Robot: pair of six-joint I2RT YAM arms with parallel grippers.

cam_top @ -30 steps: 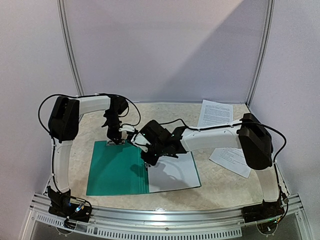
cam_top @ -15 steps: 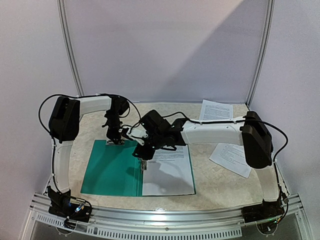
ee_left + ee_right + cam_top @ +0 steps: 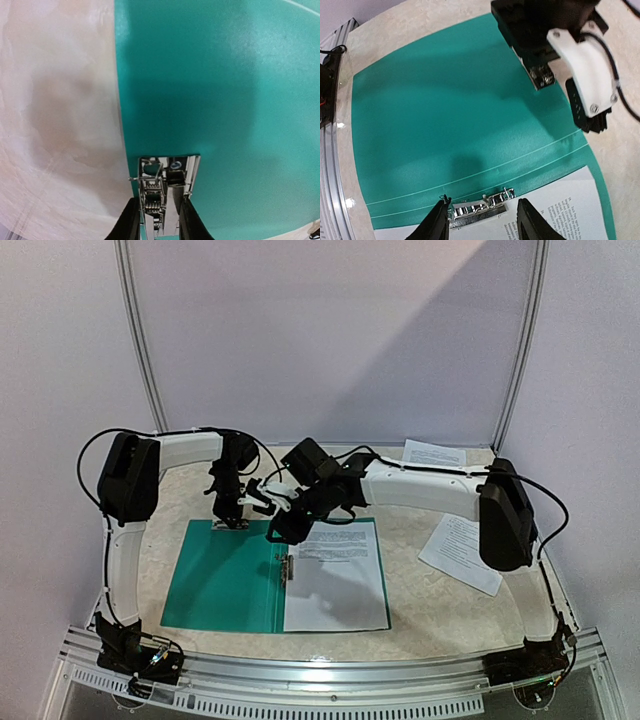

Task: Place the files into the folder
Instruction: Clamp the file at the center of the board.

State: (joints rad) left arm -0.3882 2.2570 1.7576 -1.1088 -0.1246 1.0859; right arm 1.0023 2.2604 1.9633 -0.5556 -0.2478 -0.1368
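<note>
Pale lilac walls close off the back and sides of my cell, and below them the beige marbled table (image 3: 440, 610) carries everything I am working with. From the overhead camera I see the teal folder (image 3: 225, 575) lying open and flat near the front edge, its left cover bare and its right half covered by a printed sheet (image 3: 338, 580) whose text block sits at the far end. Along the spine, the metal clip (image 3: 480, 209) lies at the left margin of that sheet, and in my right wrist view it sits between the two fingertips of the right hand (image 3: 283, 530), which hangs just above the spine with its jaws parted and nothing between them, so it is released. My left hand (image 3: 229, 517) is down at the far edge of the left cover; the left wrist camera shows a small silver spring clamp (image 3: 164, 192) sitting on that edge of the teal plastic, framed closely by the two dark fingers (image 3: 129, 222), though I cannot tell from here whether they actually squeeze it or merely flank it. Two more printed sheets lie off to the right of the folder, well apart from it: one (image 3: 433, 453) at the far side of the table, partly behind my right arm, and one (image 3: 460, 552) nearer, beside that arm's upright link.
</note>
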